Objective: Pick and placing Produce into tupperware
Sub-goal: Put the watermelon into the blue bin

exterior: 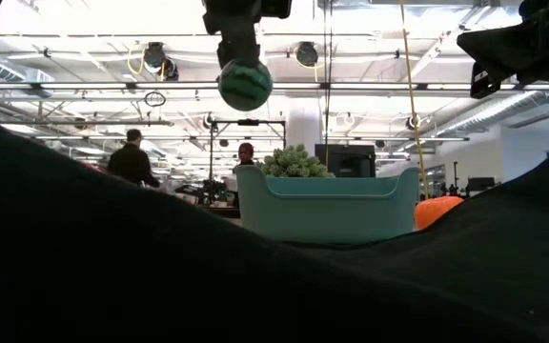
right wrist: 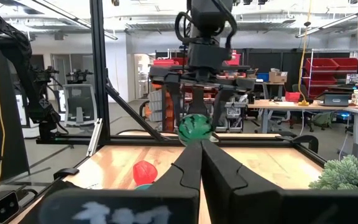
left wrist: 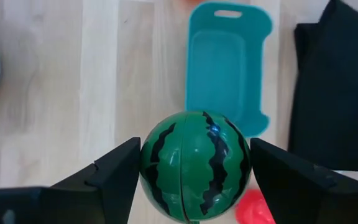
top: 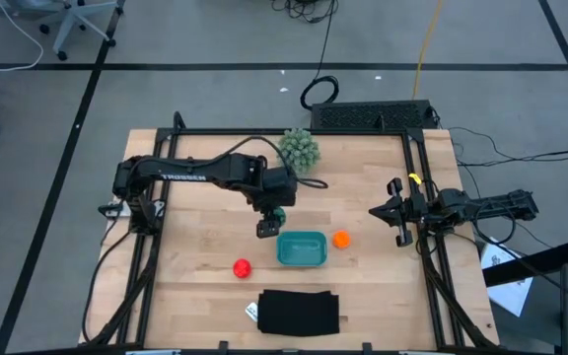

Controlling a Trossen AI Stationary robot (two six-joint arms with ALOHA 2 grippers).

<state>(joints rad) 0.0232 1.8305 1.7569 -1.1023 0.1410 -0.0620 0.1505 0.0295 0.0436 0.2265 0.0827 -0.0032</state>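
My left gripper (top: pixel 276 217) is shut on a dark green striped melon ball (left wrist: pixel 196 165), held in the air just off the far left corner of the teal tupperware (top: pixel 301 248). An orange ball (top: pixel 341 240) rests on the table right of the tupperware. A red ball (top: pixel 242 267) rests on the table to its near left. My right gripper (top: pixel 377 210) is shut on nothing and waits at the table's right edge. My left gripper pinches the melon ball between its two fingers, one finger (left wrist: pixel 114 171) on one side of the ball (left wrist: pixel 151 165) and one on the opposite side. The fingers come steeply from above. The ball (exterior: pixel 245 84) hangs clear of the table, well above the tupperware's rim.
A flat black rectangle (top: pixel 299 311) lies at the table's near edge, close in front of the tupperware. A spiky pale-green plant (top: pixel 300 148) stands at the far edge. Dark frame rails run along the table's sides. People stand in the room beyond (exterior: pixel 133 157).
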